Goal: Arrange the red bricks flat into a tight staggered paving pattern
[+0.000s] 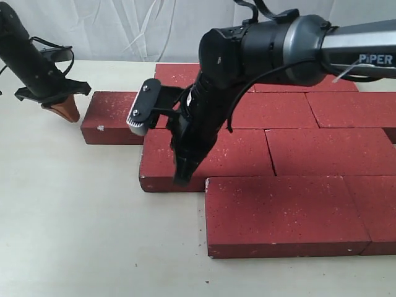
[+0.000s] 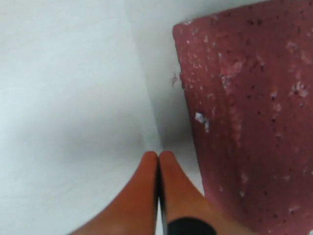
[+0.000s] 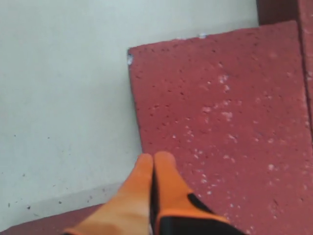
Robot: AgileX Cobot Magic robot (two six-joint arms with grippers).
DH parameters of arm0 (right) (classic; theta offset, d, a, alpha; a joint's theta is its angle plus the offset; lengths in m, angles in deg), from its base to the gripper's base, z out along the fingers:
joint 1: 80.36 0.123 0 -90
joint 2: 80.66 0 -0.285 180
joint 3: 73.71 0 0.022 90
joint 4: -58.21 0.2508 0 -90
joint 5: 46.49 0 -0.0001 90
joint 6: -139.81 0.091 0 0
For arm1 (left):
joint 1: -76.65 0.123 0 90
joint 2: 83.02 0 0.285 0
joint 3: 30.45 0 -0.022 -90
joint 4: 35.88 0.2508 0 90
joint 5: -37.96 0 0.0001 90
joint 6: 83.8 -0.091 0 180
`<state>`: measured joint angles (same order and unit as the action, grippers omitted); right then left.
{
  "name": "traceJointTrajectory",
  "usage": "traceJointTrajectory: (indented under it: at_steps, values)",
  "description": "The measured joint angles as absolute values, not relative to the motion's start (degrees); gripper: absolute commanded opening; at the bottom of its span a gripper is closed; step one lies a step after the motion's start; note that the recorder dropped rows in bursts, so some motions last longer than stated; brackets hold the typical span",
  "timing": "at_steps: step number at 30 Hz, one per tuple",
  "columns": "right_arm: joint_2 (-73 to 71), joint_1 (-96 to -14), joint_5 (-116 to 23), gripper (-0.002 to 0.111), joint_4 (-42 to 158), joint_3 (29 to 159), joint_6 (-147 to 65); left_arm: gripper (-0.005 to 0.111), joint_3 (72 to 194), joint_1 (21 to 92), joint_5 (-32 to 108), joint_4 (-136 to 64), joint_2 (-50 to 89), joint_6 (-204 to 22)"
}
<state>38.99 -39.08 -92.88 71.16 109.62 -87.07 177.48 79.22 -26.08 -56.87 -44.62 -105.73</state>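
Note:
Several red bricks lie flat in staggered rows. The leftmost brick [image 1: 114, 117] [image 2: 249, 122] juts out at the left end of its row. My left gripper [image 1: 64, 110] [image 2: 158, 155] hangs shut and empty just left of that brick's end, apart from it. My right gripper [image 1: 184, 176] [image 3: 154, 157] reaches across the middle, shut with nothing held. Its tips sit at the front edge of the second-row brick [image 1: 210, 158] [image 3: 220, 122], near that brick's left end. The front-row brick [image 1: 281, 216] lies just to the right of the tips.
More bricks fill the right side: a back row [image 1: 179, 73], the third row [image 1: 349, 108], another second-row brick [image 1: 328, 151] and a front one [image 1: 378, 213]. Bare pale table [image 1: 74, 216] spreads left and front. A white curtain [image 1: 124, 31] hangs behind.

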Motion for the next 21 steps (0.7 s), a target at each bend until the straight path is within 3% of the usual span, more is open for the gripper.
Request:
traceJointTrajectory:
  at_steps: [6,14,21]
  values:
    - [35.99,-43.77,-91.94,-0.001,73.80,109.62,-86.31,0.000,177.48,80.80,-26.69,-56.23,-41.32,-105.04]
    - [32.97,-56.77,-88.61,-0.001,73.92,109.62,-77.67,0.000,176.91,81.05,-31.04,-47.54,-34.76,-100.24]
    - [29.52,-68.08,-90.19,-0.001,70.27,109.75,-64.65,0.000,167.95,81.05,-27.98,-47.54,-24.79,-99.51]
